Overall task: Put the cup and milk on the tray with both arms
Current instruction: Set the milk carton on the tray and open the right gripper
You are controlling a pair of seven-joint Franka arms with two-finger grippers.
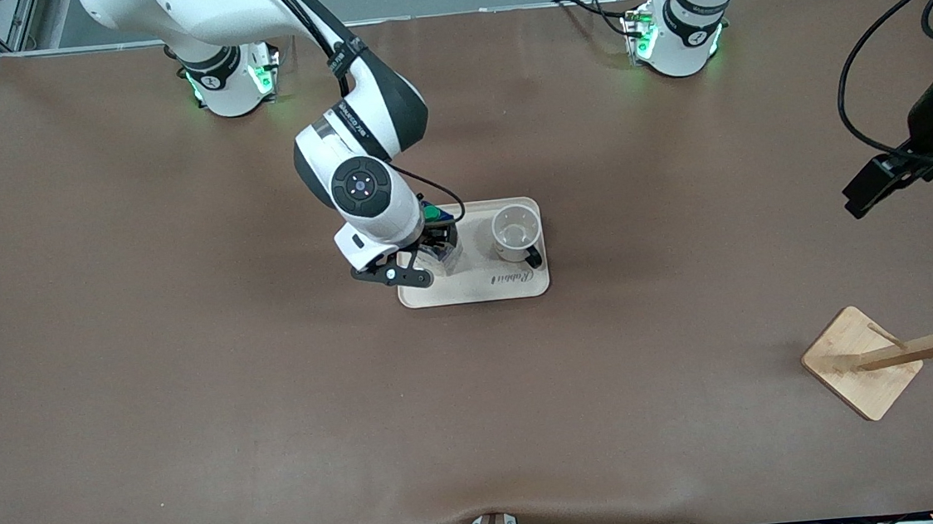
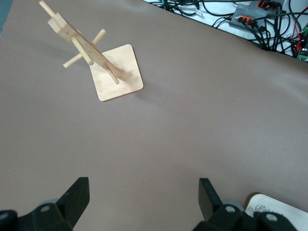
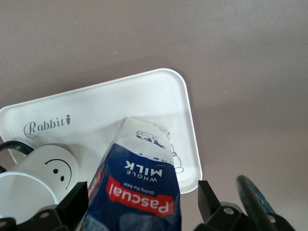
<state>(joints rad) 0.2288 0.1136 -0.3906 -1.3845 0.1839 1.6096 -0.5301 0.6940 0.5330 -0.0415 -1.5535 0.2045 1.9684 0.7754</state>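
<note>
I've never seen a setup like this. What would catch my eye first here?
Probably the right arm's claw over the flat cream rectangular tray mid-table, with the dark blue milk carton between its open fingers. Beside the carton on the tray stands a white mug with a black smiley face. The left arm's claw is moving, open, above bare table, and a wooden peg rack stands toward that arm's end.

Tray crowded: cup beside milk; wooden rack well apart.

Cup upright on tray, milk beside
</note>
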